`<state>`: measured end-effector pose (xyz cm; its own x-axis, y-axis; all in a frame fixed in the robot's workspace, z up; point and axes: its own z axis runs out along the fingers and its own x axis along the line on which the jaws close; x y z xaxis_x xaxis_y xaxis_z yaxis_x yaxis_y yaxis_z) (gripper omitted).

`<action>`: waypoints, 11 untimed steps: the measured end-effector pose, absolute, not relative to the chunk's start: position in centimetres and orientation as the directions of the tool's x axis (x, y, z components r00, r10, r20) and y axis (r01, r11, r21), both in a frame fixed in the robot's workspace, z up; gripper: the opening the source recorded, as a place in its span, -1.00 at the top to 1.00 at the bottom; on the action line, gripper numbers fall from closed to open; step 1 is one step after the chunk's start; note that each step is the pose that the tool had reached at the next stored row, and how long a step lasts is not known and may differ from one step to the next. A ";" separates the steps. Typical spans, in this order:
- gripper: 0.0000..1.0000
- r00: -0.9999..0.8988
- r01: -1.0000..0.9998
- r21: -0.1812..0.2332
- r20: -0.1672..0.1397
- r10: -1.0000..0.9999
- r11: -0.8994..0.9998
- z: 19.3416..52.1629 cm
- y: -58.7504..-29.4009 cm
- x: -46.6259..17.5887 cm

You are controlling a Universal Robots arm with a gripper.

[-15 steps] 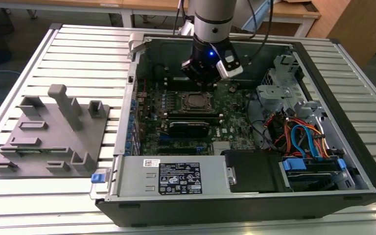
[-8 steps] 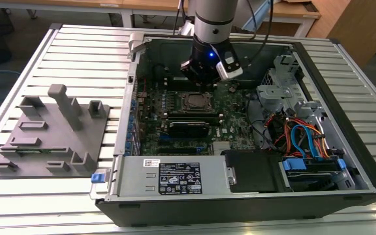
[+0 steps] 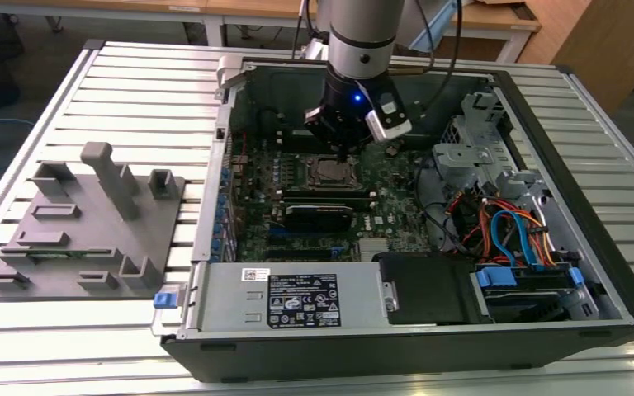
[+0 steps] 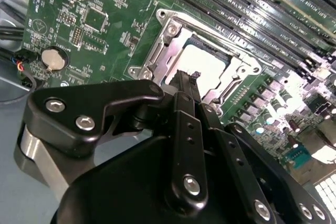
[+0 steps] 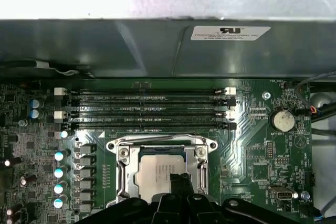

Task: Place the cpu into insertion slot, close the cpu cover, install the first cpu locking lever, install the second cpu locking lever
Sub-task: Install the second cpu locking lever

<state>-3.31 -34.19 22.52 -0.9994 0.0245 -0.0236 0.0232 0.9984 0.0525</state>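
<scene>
Robot arm work inside an opened desktop computer case (image 3: 614, 280) lying on a slatted metal table (image 3: 130, 74): the gripper (image 3: 345, 148) hangs directly over the insertion slot (image 3: 326, 173) on the green motherboard (image 3: 395, 198), its black fingers (image 4: 184, 90) drawn together into a narrow point with nothing held between them. In both wrist views the fingertips sit just above one edge of the cpu (image 5: 157, 169), whose silvery-grey top lies flat and square inside the socket. The cpu cover (image 5: 122, 169), a thin silver frame, lies down around the chip, its window showing the metal top; whether the locking levers at its sides are latched cannot be told. In the first wrist view, long black memory slots (image 5: 147, 109) run in parallel beyond the socket, and a round coin battery (image 5: 283, 120) sits well off to one side. In the exterior view, a grey power supply box (image 3: 284, 297) fills the case's near edge, coloured cables (image 3: 510, 231) bunch toward the exterior view's right, and a grey fixture tray (image 3: 86, 231) rests on the table at the exterior view's left, well apart from the case.
</scene>
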 end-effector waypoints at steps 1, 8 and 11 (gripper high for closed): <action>0.79 -0.999 0.023 0.052 -0.024 0.025 0.998 22.5 -34.2 -3.3; 0.79 -0.999 0.023 0.052 -0.024 0.025 0.998 22.5 -34.7 -3.3; 0.79 -0.999 0.023 0.052 -0.024 0.024 0.998 22.5 -34.7 -3.3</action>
